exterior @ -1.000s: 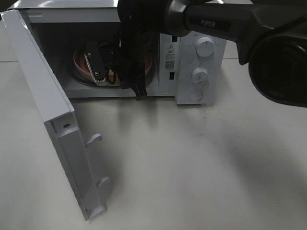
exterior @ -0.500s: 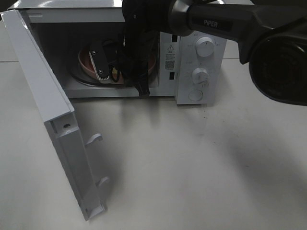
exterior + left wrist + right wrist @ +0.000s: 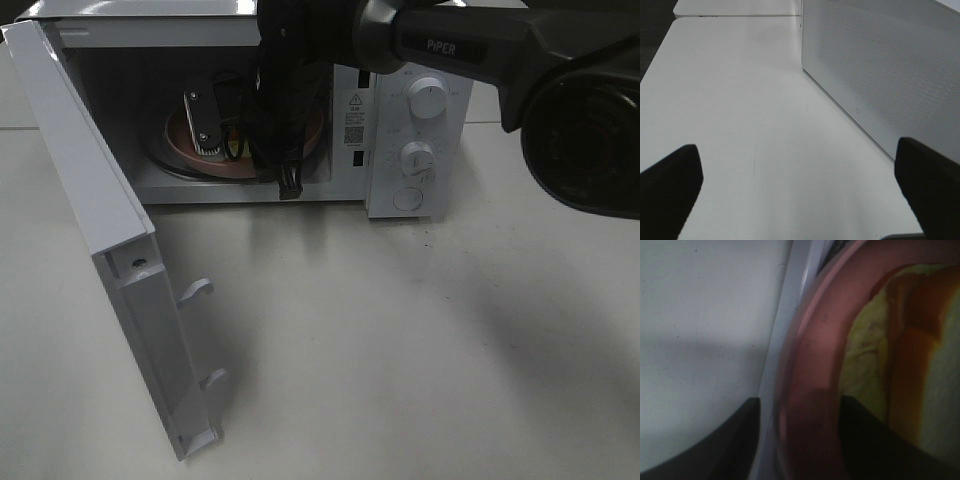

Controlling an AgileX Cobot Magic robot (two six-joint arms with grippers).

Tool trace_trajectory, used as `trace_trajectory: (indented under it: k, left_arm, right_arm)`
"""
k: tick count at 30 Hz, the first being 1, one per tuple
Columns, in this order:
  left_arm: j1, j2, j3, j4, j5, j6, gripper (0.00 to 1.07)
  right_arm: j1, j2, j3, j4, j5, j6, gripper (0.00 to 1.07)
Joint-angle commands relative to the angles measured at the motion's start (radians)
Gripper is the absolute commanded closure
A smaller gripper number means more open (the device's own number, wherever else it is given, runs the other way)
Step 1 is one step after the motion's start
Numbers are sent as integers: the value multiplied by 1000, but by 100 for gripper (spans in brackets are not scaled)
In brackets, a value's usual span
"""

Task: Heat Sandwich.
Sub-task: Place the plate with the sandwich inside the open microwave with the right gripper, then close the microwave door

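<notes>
The sandwich (image 3: 910,340) sits on its pink plate (image 3: 805,365) inside the microwave (image 3: 410,150), so that part looks done. Your right end effector (image 3: 799,402) is in there too. Its 2 fingers are parted on each side of the plate's rim and do not seem to pinch it. Your left end effector (image 3: 796,145) is spread wide and holds nothing, over the counter (image 3: 740,100) beside the microwave. The door (image 3: 90,200) is open. I think you have 3 jobs left: pull the arm out, shut the door, turn a knob (image 3: 428,100).
</notes>
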Motion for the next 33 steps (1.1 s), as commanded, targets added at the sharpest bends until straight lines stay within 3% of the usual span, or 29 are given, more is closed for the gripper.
trace_trajectory:
  k: [1, 5, 18, 33]
  left_arm:
    - [2, -29, 3, -2, -3, -9, 5]
    - [2, -29, 3, -2, -3, -9, 5]
    - [2, -29, 3, -2, -3, -9, 5]
    - [2, -29, 3, -2, -3, -9, 5]
  right_arm:
    - [-1, -6, -9, 5, -19, 54, 35]
    - [-1, -6, -9, 31, -17, 54, 24]
    - [-1, -15, 5, 30, -38, 83, 29]
    - [-1, -188, 384, 33, -382, 101, 31]
